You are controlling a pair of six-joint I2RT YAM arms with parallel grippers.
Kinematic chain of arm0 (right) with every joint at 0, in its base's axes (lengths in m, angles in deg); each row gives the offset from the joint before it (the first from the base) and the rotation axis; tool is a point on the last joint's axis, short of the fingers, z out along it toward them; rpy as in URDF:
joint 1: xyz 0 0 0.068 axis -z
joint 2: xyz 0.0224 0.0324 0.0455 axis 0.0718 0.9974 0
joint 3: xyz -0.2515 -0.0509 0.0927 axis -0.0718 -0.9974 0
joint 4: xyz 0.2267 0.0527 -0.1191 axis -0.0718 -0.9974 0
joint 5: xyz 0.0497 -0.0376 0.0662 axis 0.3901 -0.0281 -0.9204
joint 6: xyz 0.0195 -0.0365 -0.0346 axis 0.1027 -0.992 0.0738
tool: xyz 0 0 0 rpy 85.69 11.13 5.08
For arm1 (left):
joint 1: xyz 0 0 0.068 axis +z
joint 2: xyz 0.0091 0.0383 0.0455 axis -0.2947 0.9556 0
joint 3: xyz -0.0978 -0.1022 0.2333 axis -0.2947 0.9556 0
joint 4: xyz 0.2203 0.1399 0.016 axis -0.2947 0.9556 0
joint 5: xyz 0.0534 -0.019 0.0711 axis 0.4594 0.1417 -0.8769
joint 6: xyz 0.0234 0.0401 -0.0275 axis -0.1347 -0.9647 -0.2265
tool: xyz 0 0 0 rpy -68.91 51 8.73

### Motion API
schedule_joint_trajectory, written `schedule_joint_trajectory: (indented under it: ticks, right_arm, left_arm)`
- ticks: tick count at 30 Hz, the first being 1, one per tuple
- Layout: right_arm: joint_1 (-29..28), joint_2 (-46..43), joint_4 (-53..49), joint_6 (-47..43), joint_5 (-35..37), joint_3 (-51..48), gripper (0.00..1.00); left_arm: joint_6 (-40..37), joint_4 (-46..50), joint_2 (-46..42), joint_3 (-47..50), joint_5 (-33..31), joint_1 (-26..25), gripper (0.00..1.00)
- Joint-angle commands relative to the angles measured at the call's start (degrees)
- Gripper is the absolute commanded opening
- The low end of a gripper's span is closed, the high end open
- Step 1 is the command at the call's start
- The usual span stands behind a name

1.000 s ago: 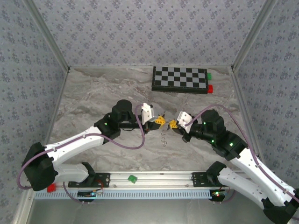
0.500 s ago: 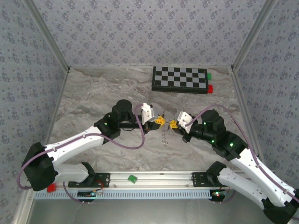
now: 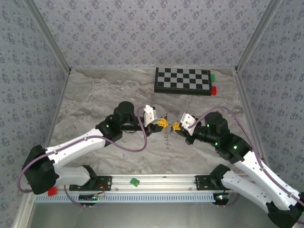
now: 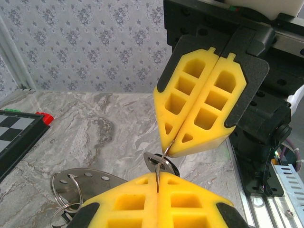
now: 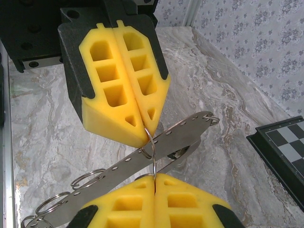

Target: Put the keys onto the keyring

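Note:
My left gripper and right gripper meet tip to tip above the middle of the table. Both are shut on one thin wire keyring that spans the small gap between their yellow pads. In the left wrist view the keyring runs from my left gripper up into the right gripper. A small silver key with a dark head hangs on it just behind. In the right wrist view my right gripper is at the bottom and the left gripper above.
A long perforated metal strip carrying several more wire rings lies behind the keyring and dangles below the grippers. A chessboard sits at the back right with green and red blocks beside it. A green block rests on the front rail.

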Motion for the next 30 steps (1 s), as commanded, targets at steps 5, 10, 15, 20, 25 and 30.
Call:
schedule_joint_trajectory:
  ticks: [5,10,15,20,25,30]
  right_arm:
    - [0.11,0.0,0.93,0.05,-0.8,-0.57,0.0]
    - [0.13,0.0,0.95,0.05,-0.9,-0.51,0.0]
    - [0.11,0.05,1.2,0.01,-0.9,-0.58,0.0]
    - [0.11,0.09,1.33,-0.65,-0.91,-0.64,0.0]
    - [0.15,-0.08,-0.18,-0.39,-0.98,-0.3,0.0]
    - [0.11,-0.34,-0.02,-0.39,-1.07,-0.53,0.0]
  left_arm:
    - [-0.63,-1.73,-0.65,-0.54,2.3,-0.19,0.0]
    - [-0.64,-1.62,-0.47,-0.6,2.76,-0.15,0.0]
    - [-0.66,-1.41,-0.32,-0.8,3.0,-0.21,0.0]
    - [-0.61,-1.39,-0.12,-0.93,2.42,-0.26,0.0]
    - [-0.52,-1.84,-0.39,-0.57,0.28,-0.24,0.0]
    - [-0.5,-2.33,-0.65,-0.3,-0.26,-0.19,0.0]
